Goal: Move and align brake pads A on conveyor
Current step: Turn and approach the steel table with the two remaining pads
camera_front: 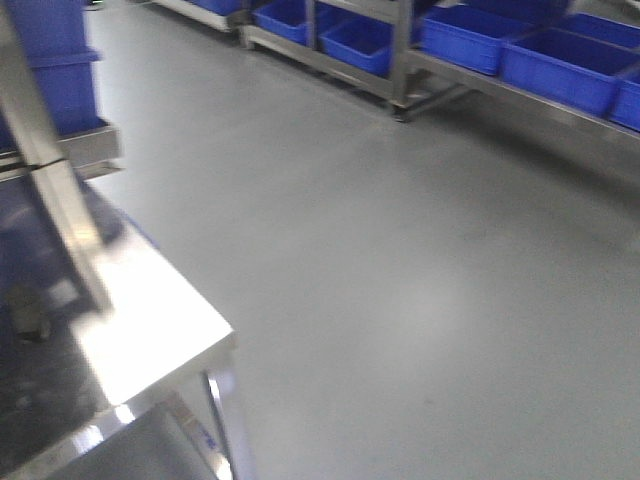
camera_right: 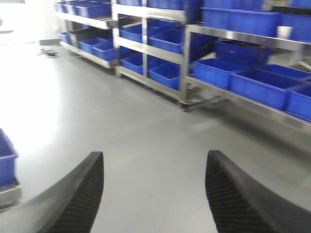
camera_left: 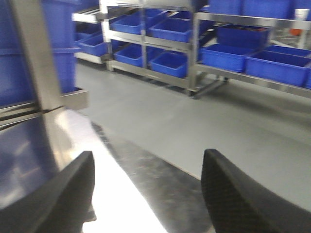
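Task item: a small, dark, blunt-edged lump (camera_front: 27, 312) lies on the shiny steel tabletop (camera_front: 150, 320) at the far left of the front view. It is too blurred to tell whether it is a brake pad. No groove or curve can be made out on it.

Left arm: the left gripper (camera_left: 148, 194) is held level, looking out across the corner of the tabletop towards the racks. Its two black, cross-hatched, rounded fingers (camera_left: 68, 199) stand wide apart with nothing between them. Beneath it the steel reads glaring white in one band and dark and mottled beside that.

Right arm: the right gripper (camera_right: 154, 194) is also held level, above open floor. Its black textured fingers (camera_right: 243, 199) are spread wide and hold nothing.

Surroundings: a slanted steel upright (camera_front: 50, 180) rises from the tabletop, and a polished steel leg (camera_front: 225, 420) shows under its corner. The smooth, pale grey floor (camera_front: 400, 250) runs out to the stainless-steel shelving racks (camera_right: 184, 53). These carry rows of rectangular blue plastic bins (camera_right: 262, 87) on several tiers.
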